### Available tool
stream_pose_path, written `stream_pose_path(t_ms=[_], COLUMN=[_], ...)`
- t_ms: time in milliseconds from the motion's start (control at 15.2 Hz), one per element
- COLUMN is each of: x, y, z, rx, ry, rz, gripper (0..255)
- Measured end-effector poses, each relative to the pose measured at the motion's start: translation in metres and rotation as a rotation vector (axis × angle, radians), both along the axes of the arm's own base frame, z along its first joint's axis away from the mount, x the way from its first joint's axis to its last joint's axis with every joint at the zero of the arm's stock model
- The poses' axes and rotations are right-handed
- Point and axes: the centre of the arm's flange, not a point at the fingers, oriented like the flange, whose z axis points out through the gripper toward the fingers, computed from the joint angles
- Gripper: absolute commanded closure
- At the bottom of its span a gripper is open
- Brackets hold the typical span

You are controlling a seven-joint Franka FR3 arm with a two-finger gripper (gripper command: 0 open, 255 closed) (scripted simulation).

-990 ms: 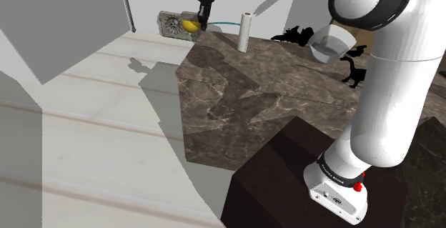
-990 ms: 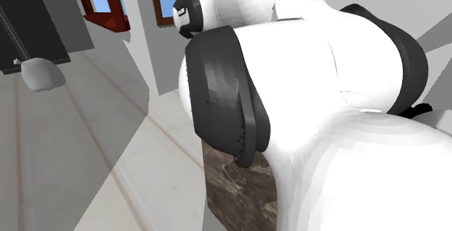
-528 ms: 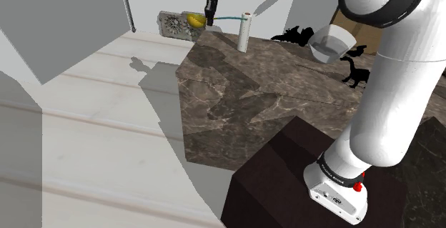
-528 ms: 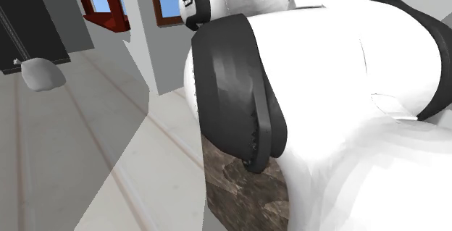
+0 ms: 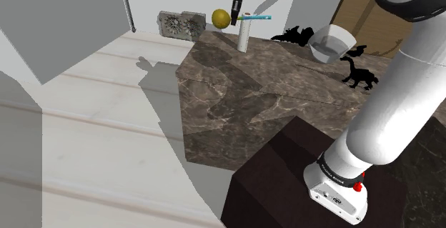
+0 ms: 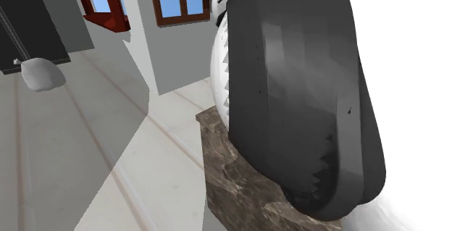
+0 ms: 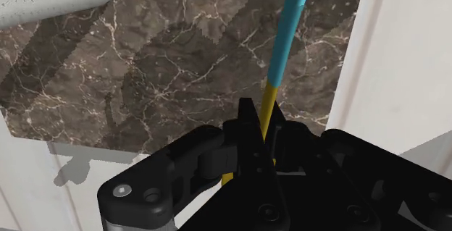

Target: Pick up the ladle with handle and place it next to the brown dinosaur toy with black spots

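We see the end effector (image 5: pixel 237 19) clamped on the ladle (image 5: pixel 220 17) by its handle. It hangs over the far edge of the surface (image 5: pixel 271 98), near 1 white cylinder (image 5: pixel 244 33).

Your bench (image 5: pixel 243 105) reads as polished brown stone, marble-like, with thin white veins and a soft sheen. The floor (image 5: pixel 86 126) beside it looks like pale, matt wooden planks. The ladle (image 5: pixel 221 18) you see is smooth and plastic-looking, yellow at the bowl and teal along the handle, with no glare. Your tool (image 7: pixel 262 121) is matt black and hard-looking, with one small shiny screw head on its body. The arm (image 5: pixel 400 98) has a glossy white shell and dark matt joints. The roll (image 5: pixel 243 33) looks like white paper, faintly textured. The bowl (image 5: pixel 331 44) appears smooth and slightly glossy. The stand (image 5: pixel 286 162) shows a dark, matt brown face.
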Motion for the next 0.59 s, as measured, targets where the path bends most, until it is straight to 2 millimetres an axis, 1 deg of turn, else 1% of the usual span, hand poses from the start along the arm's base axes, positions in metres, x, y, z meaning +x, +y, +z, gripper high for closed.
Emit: stream_pose_path(t_ms=[330,594], x=[-0.039,-0.065], y=[-0.053,-0.097], z=[-0.001,-0.001], rx=[0.000,0.000], ry=[0.000,0.000], rz=[0.000,0.000], gripper=[255,255])
